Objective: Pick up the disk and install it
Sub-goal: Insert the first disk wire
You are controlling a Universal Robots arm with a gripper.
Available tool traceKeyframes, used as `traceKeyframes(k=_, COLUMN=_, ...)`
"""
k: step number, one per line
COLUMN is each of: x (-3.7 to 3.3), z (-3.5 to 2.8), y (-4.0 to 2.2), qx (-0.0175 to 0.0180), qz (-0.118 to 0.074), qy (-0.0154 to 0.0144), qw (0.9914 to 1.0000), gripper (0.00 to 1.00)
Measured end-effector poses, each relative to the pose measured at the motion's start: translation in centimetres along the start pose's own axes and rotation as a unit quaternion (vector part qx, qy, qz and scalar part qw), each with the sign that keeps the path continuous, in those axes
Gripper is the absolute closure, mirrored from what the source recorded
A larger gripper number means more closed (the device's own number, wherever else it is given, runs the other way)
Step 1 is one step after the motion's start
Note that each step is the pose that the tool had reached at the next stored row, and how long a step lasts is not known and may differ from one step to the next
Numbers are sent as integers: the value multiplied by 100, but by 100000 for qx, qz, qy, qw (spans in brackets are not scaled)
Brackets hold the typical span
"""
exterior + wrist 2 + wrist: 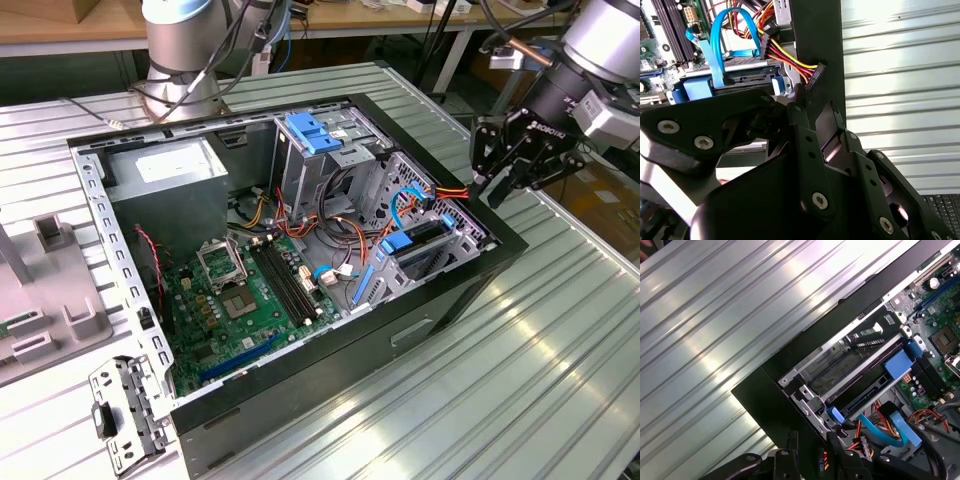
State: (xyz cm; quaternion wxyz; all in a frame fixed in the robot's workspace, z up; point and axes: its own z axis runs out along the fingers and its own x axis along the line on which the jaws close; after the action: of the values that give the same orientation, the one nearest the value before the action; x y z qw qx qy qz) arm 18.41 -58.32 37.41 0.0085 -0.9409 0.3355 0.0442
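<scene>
I judge the disk (860, 375) already seated in its bay at the computer case (400, 335) corner, so I hold the gripper (512, 160), fingers narrow and holding nothing, just outside the case rim near the power connector (812, 75), avoiding snags.

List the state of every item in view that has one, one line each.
computer case: side panel off, interior exposed.
disk: seated in the drive bay, blue rails showing.
power connector: unplugged, hanging over the case edge.
CPU socket: empty.
gripper: beside the case, holding nothing.
</scene>
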Motion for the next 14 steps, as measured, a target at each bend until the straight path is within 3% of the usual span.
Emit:
traceKeyframes(k=5, x=7, z=20, y=-39, qx=-88, qz=-549, qy=39, qw=99998, gripper=64)
traceKeyframes(k=8, x=-46, z=41, y=-109, qx=-95, qz=-709, qy=37, qw=99997, gripper=64)
traceKeyframes(k=14, x=-47, z=74, y=-137, qx=-241, qz=-1869, qy=83, qw=99982, gripper=64)
